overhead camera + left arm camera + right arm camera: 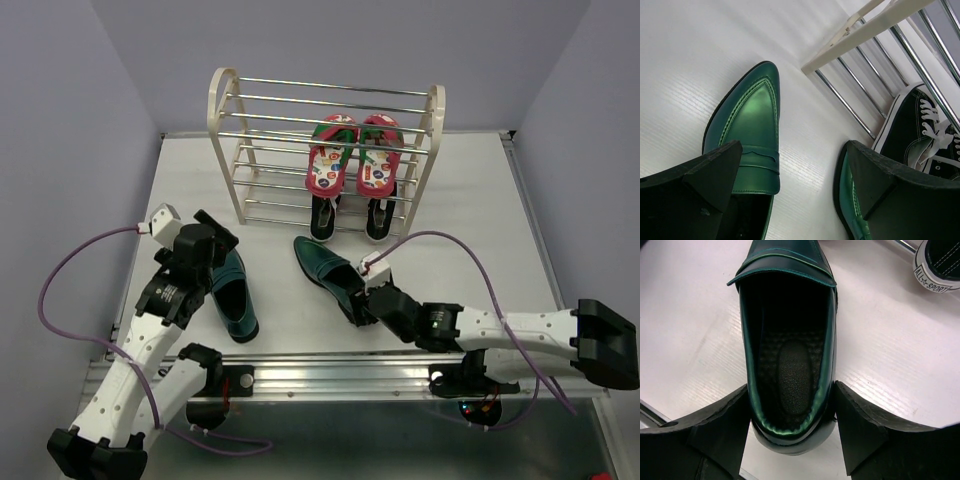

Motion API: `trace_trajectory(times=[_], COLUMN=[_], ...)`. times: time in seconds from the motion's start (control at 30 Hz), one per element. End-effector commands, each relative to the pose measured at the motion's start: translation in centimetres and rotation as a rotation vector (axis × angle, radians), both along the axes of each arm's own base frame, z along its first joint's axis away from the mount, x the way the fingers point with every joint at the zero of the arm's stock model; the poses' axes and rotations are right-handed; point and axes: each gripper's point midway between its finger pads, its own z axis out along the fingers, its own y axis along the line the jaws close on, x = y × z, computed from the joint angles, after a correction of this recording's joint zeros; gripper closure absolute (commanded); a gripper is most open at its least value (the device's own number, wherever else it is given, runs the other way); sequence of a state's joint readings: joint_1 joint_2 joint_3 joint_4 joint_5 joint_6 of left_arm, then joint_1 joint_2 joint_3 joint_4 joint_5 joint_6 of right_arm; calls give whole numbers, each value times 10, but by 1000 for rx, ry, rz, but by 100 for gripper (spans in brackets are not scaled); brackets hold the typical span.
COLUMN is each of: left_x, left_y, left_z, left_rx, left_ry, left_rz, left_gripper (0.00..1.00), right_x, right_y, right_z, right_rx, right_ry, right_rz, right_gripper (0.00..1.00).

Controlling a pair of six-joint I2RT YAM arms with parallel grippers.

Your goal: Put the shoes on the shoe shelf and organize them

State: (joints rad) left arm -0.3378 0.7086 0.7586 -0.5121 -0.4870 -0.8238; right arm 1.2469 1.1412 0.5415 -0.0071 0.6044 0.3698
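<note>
Right gripper (791, 390) straddles the heel of a green loafer (790, 355), grip unclear; left gripper (792, 150) gapes empty; next: squeeze firmly, lift to the shoe shelf (222, 110)

Loafer (790, 340): smooth, glossy dark-green leather-look upper; black pebbled insole pad (795, 375).
Sneakers (912, 125): matt black canvas, white rubbery sole rim, white woven laces (935, 117).
Flip-flops (355, 160): matt printed footbeds, green straps.
Shelf rods (330, 100): polished metal; frame (222, 100): cream, satin, plastic-look.
Table (470, 200): white, faintly ribbed, slight sheen.
</note>
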Motion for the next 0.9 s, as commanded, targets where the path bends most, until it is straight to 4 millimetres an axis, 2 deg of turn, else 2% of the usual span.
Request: trace_trajectory(times=[0.0, 0.2, 0.23, 0.27, 0.43, 0.47, 0.53, 0.63, 0.73, 0.77, 0.87], left_x=[3, 4, 4, 4, 2, 1, 1, 1, 2, 2, 3], left_y=[7, 8, 8, 9, 11, 11, 11, 11, 11, 12, 12], left_z=[-2, -5, -5, -6, -5, -5, -5, -5, -5, -5, -5], left_rx=[23, 34, 36, 38, 38, 37, 34, 35, 35, 37, 39], left_ry=[-9, 9, 10, 12, 11, 10, 7, 9, 8, 8, 9], left_rz=[29, 37, 38, 41, 50, 51, 52, 52, 55, 56, 58], left_gripper=[1, 1, 1, 1, 1, 1, 1, 1, 1, 1, 1], right_x=[14, 18, 17, 18, 20, 20, 20, 20, 22, 23, 25], right_y=[-6, -10, -8, -5, 2, 5, 9, 14, 15, 15, 14], right_z=[21, 11, 8, 5, -10, -12, -12, -6, 1, 2, 6], right_rx=[77, 65, 63, 64, 63, 60, 66, 78, 89, 88, 89], right_ry=[-84, -80, -73, -63, -8, -4, 1, -2, -15, -19, -28], right_rz=[-13, -17, -9, -13, -15, -10, -2, 6, 4, 0, -10], right_gripper=[99, 99, 95, 83, 58, 47, 46, 35, 29, 24, 16])
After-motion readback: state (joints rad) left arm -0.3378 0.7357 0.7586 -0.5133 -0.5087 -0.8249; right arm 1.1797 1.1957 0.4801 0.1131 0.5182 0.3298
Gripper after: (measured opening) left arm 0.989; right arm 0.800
